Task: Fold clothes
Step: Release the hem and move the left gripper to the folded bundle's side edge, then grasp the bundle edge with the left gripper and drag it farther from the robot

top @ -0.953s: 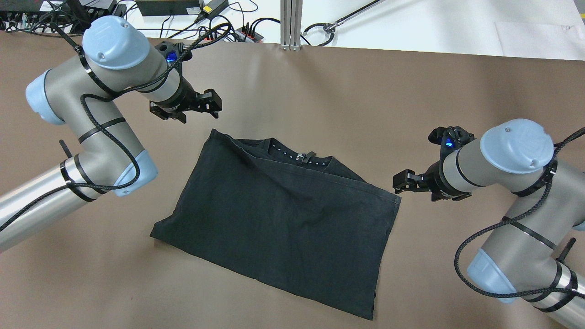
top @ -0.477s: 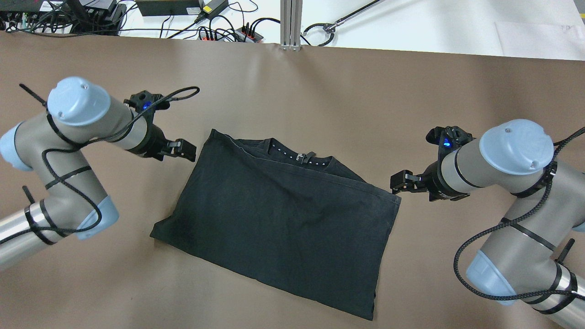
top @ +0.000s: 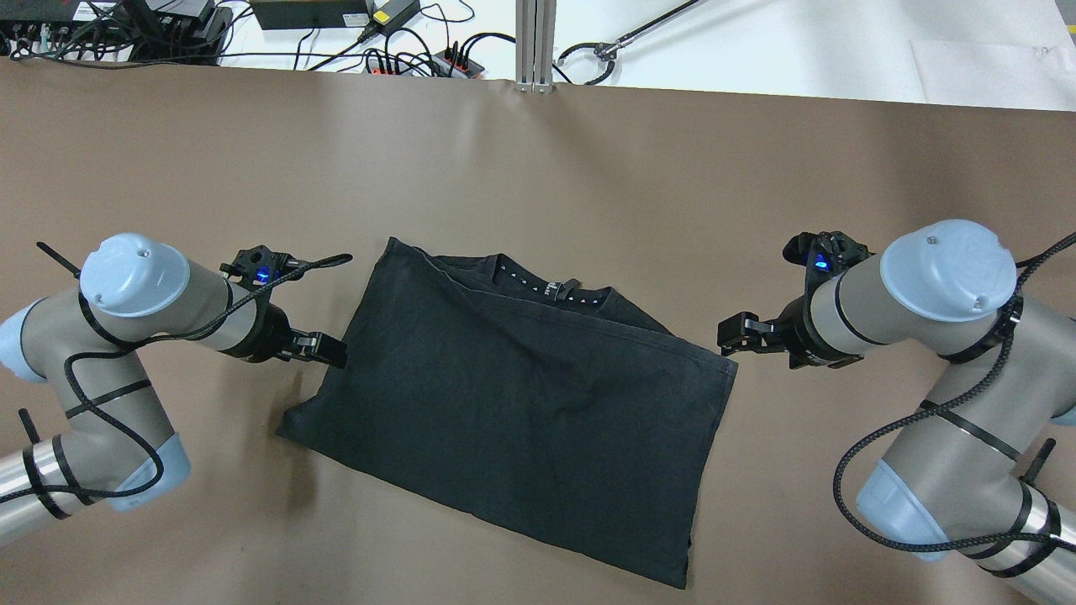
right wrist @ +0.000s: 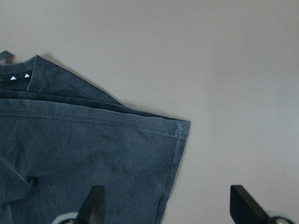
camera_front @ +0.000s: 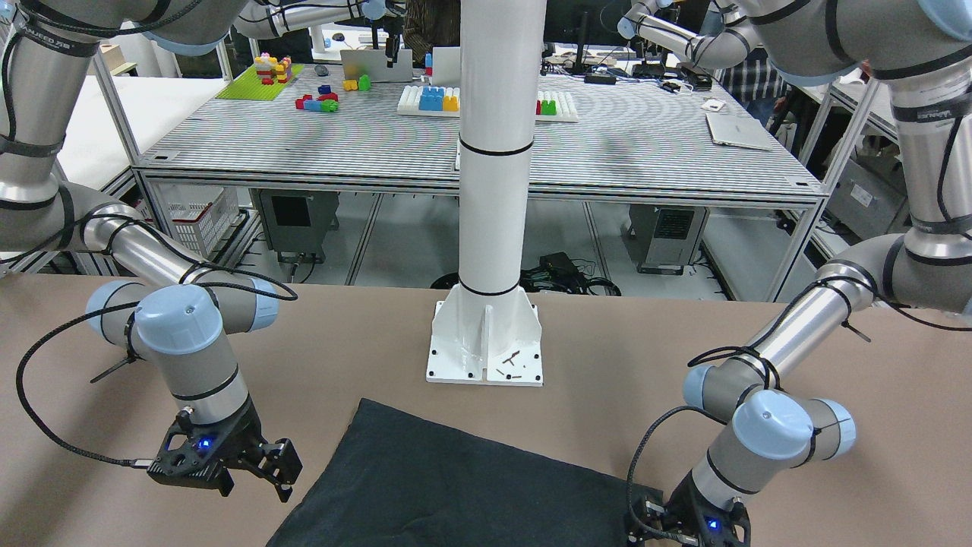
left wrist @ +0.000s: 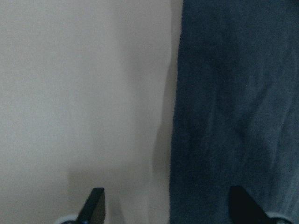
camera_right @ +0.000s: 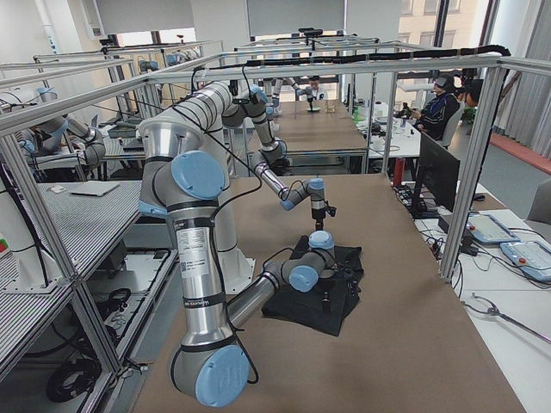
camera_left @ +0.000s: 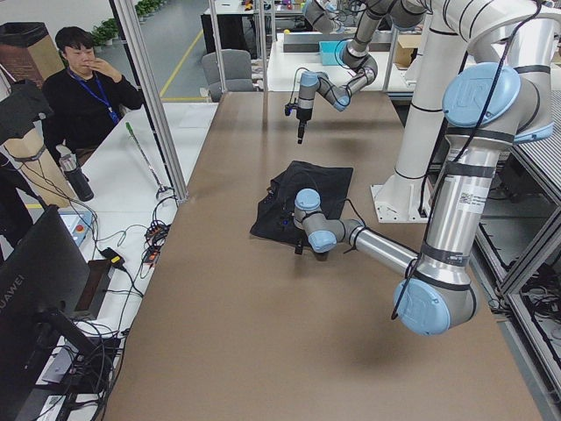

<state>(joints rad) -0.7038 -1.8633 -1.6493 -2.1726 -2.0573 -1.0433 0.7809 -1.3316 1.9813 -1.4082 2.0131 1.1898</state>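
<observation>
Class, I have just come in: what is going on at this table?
A black garment lies partly folded on the brown table, ready for another fold. The robot's left tool and right tool are both open, each straddling an opposite side edge of the cloth. Neither grips it yet.

"HUAWEI" on the back of the dark monitor [camera_left: 39,281]; tiny white neckband marks on the clothes [right wrist: 84,154] unreadable.

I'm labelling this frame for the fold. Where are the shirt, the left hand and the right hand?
Shirt [top: 521,395], overhead view, middle of the top layer.
Left hand [top: 334,350], overhead view, between its fingertips.
Right hand [top: 725,334], overhead view, between its fingertips.
</observation>
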